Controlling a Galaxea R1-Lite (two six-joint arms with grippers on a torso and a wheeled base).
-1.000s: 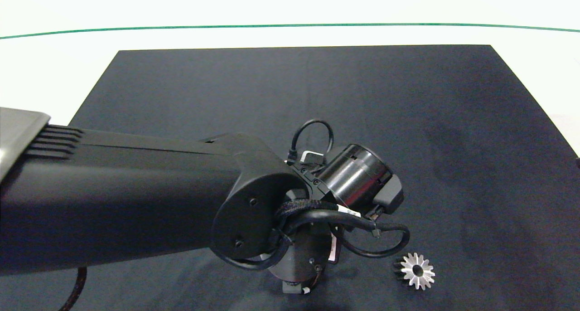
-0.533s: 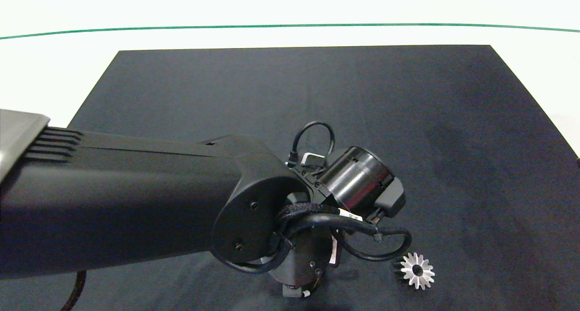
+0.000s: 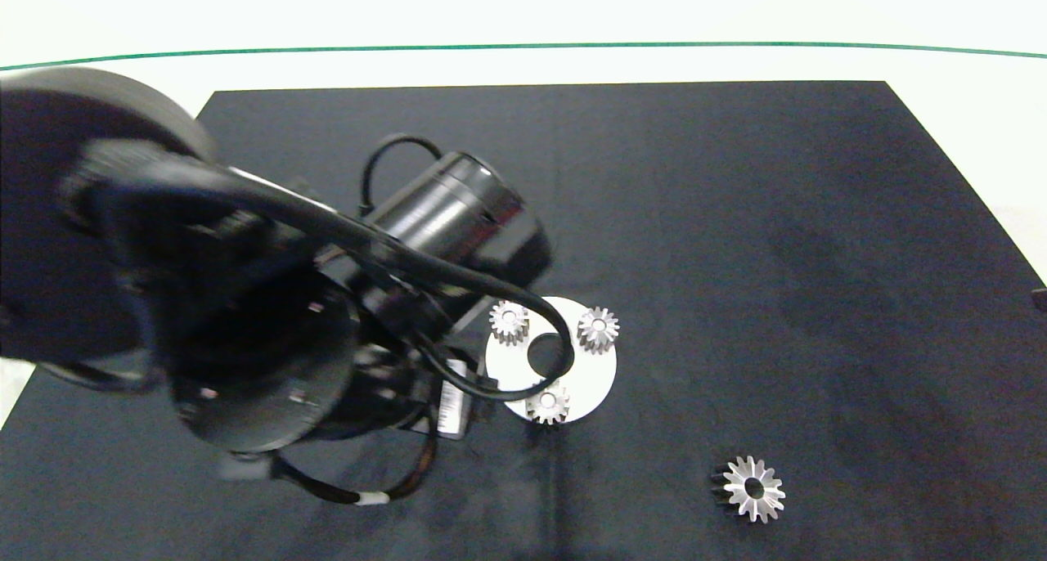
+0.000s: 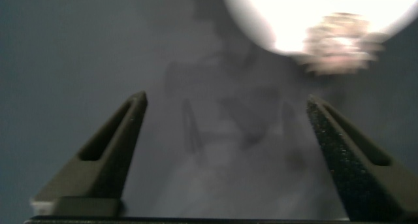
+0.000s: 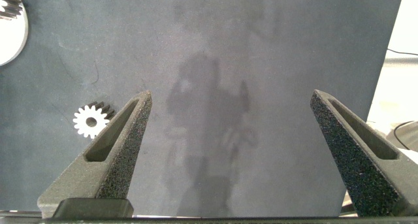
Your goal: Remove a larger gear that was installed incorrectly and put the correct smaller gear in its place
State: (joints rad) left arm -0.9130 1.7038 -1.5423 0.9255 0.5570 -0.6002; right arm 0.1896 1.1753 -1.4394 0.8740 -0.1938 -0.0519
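Note:
The larger gear [image 3: 751, 489], shiny with long pointed teeth, lies flat on the black mat at the front right, and also shows as the larger gear [image 5: 91, 121]. A white round plate [image 3: 589, 373] carries three smaller gears with short blunt teeth: one [image 3: 510, 322], another [image 3: 598, 329] and a third [image 3: 548, 404], spaced around its centre hole. My left arm [image 3: 327, 299] hangs just left of the plate. My left gripper [image 4: 225, 103] is open and empty above the mat, with a blurred smaller gear [image 4: 339, 41] and the plate beyond it. The right gripper [image 5: 228, 96] is open and empty over bare mat.
The black mat [image 3: 736, 217] lies on a white table with a green line [image 3: 523, 46] along the back. A cable loop [image 3: 540, 356] from my left arm hangs over the plate's hole. The plate's edge [image 5: 10, 41] shows in the right wrist view.
My left arm has swung up and back to the left, uncovering the white plate with its three small gears. The larger gear has not moved.

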